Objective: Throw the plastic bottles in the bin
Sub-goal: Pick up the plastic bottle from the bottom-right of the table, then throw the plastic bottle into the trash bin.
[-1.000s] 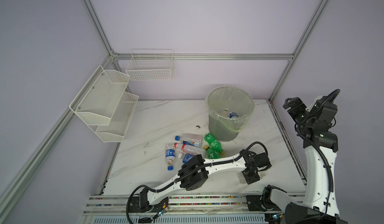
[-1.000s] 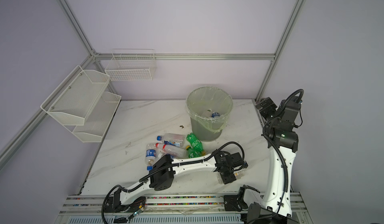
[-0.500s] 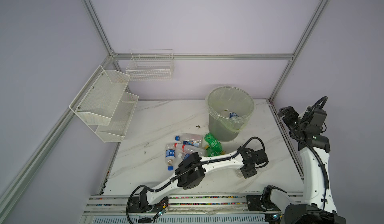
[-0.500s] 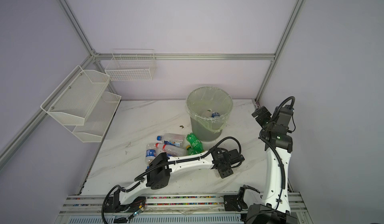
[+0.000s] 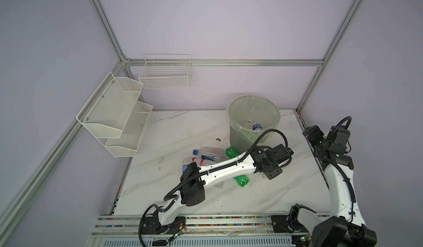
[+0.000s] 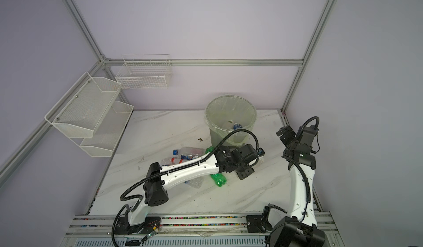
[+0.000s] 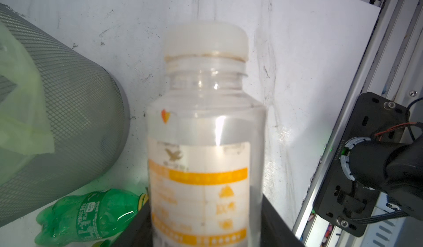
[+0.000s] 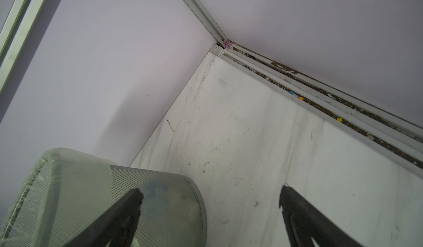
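In the left wrist view my left gripper (image 7: 207, 225) is shut on a clear plastic bottle (image 7: 206, 143) with a white cap and an orange-and-white label. In both top views that gripper (image 5: 282, 163) (image 6: 256, 161) is raised just in front of the bin (image 5: 254, 104) (image 6: 229, 101), a grey-green mesh bucket with a bag over its rim. Two bottles (image 5: 257, 127) lie inside the bin. Clear bottles (image 5: 209, 152) and green bottles (image 5: 241, 180) (image 7: 87, 211) lie under my left arm. My right gripper (image 5: 313, 133) (image 8: 210, 202) is open and empty, right of the bin (image 8: 137, 188).
White mesh shelves (image 5: 114, 113) hang on the left wall and a wire basket (image 5: 164, 74) on the back wall. A small brown scrap (image 5: 218, 139) lies left of the bin. An aluminium rail (image 8: 320, 92) runs along the table's right edge.
My left gripper has carried the bottle back from the table's front towards the bin. My right arm has come down and a little inwards, its gripper still open.
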### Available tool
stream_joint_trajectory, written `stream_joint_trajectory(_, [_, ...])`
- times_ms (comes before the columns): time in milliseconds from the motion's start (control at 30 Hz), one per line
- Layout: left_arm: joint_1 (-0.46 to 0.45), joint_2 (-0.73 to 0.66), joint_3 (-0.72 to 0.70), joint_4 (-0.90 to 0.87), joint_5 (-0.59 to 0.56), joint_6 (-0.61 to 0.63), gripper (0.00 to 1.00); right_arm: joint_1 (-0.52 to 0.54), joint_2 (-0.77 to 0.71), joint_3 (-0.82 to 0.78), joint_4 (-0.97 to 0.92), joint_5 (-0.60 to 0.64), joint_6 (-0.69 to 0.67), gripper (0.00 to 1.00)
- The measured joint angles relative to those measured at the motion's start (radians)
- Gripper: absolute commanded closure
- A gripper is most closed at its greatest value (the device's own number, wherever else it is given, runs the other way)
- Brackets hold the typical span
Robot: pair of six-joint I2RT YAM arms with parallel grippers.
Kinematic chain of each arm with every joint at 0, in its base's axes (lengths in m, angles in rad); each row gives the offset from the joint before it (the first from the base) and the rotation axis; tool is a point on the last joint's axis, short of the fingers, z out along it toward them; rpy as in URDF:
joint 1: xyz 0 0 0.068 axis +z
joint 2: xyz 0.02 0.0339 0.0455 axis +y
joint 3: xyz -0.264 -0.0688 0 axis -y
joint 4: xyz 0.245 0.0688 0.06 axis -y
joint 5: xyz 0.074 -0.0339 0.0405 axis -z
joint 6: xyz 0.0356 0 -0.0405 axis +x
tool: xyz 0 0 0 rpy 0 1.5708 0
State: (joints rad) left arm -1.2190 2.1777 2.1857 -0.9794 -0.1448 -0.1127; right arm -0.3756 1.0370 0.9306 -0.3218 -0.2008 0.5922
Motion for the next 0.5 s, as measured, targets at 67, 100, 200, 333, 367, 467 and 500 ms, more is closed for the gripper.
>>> stream_joint_trajectory(67, [0.000, -0.006, 0.000, 0.000, 0.002, 0.000, 0.70, 0.000, -0.021, -0.042, 0.028, -0.003, 0.007, 0.03])
stream_joint_trajectory(100, [0.000, -0.011, 0.000, -0.001, 0.002, 0.000, 0.70, -0.001, -0.034, -0.063, 0.040, -0.006, 0.009, 0.03])
stream_joint_trajectory(200, [0.006, -0.034, 0.000, -0.002, 0.003, 0.000, 0.70, -0.001, -0.066, -0.116, 0.067, -0.006, 0.008, 0.03])
stream_joint_trajectory(333, [0.029, -0.082, 0.002, -0.002, 0.001, 0.000, 0.70, -0.001, -0.084, -0.171, 0.084, -0.007, 0.005, 0.03])
stream_joint_trajectory(367, [0.036, -0.095, 0.002, -0.002, -0.001, 0.000, 0.70, -0.001, -0.084, -0.179, 0.085, -0.009, 0.005, 0.03])
stream_joint_trajectory(467, [0.059, -0.137, 0.003, 0.008, -0.013, 0.000, 0.70, -0.001, -0.082, -0.197, 0.095, -0.020, 0.004, 0.03])
stream_joint_trajectory(500, [0.066, -0.150, 0.003, 0.016, -0.016, -0.001, 0.70, -0.001, -0.082, -0.201, 0.103, -0.026, 0.005, 0.03])
